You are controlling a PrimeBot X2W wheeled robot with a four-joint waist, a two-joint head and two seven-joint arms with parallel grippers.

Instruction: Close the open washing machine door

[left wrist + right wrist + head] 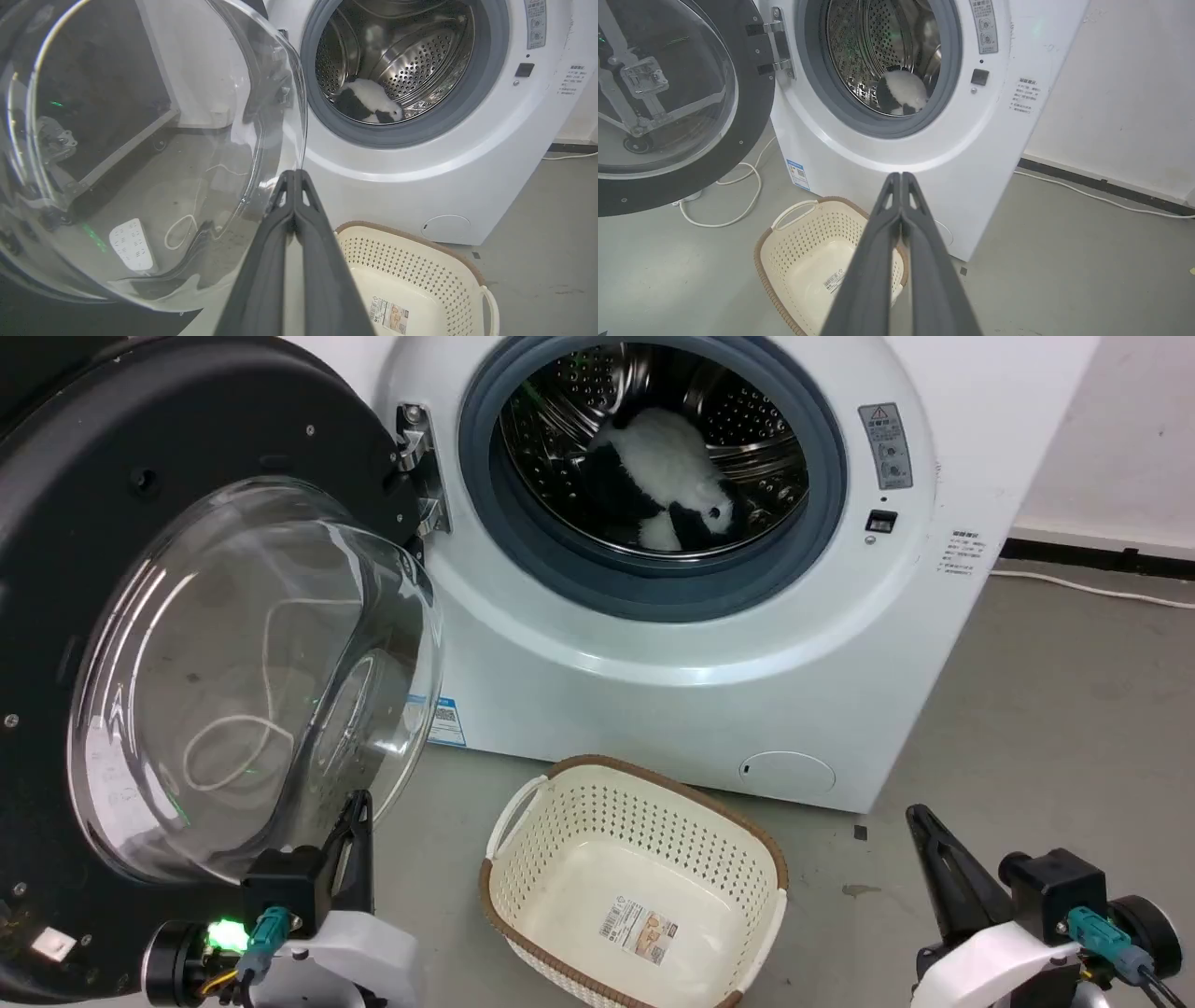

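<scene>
1. Head view: the washing machine door (187, 439) stands swung wide open at the left, hinged to the washing machine (709, 709). Its glass bowl (252, 691) bulges toward the camera. A black-and-white plush toy (667, 476) (panda-like) lies in the drum (747, 420). A cream laundry basket (560, 821) sits on the floor (1055, 709) before the machine. The left gripper (359, 807) rises at the bowl's lower edge, and the right gripper (920, 817) is well apart at the lower right.
2. Left wrist view: the left fingers are pressed together, tips just beside the bowl's edge. I cannot tell whether they touch it.
3. Right wrist view: the right fingers are together, holding nothing, and point at the machine's white front above the basket. The door is at the far left, with a white cable (738, 212) on the floor beneath it.
</scene>
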